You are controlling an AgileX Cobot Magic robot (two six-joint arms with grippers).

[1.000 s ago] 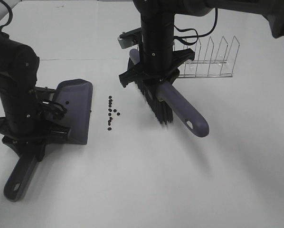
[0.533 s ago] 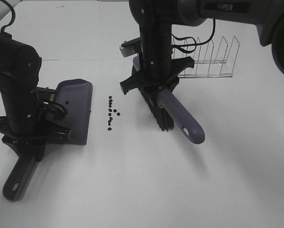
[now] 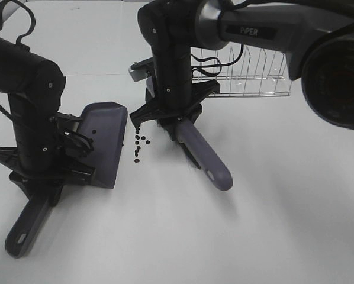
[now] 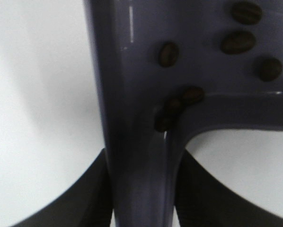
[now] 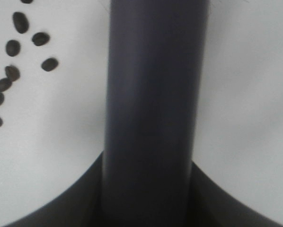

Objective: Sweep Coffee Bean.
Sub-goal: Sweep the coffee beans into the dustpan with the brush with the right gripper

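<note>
The grey-purple dustpan [image 3: 105, 145] rests on the white table at the left, its front edge just left of the coffee beans [image 3: 140, 144]. My left gripper [image 3: 45, 176] is shut on the dustpan handle [image 4: 141, 156]. Several beans [image 4: 237, 42] lie inside the pan in the left wrist view. My right gripper [image 3: 176, 115] is shut on the brush handle [image 3: 205, 157], which slants down to the right. The arm mostly hides the bristles, just right of the beans. In the right wrist view, loose beans [image 5: 18, 52] lie beside the brush handle [image 5: 153, 104].
A clear wire rack [image 3: 251, 77] stands at the back right, behind the right arm. The long end of the dustpan handle [image 3: 24, 229] sticks out toward the front left. The table surface [image 3: 272, 225] is plain white.
The right arm has carried the brush to the left, up close to the beans. The dustpan has shifted right, its edge now nearer the beans. The bean cluster has barely moved.
</note>
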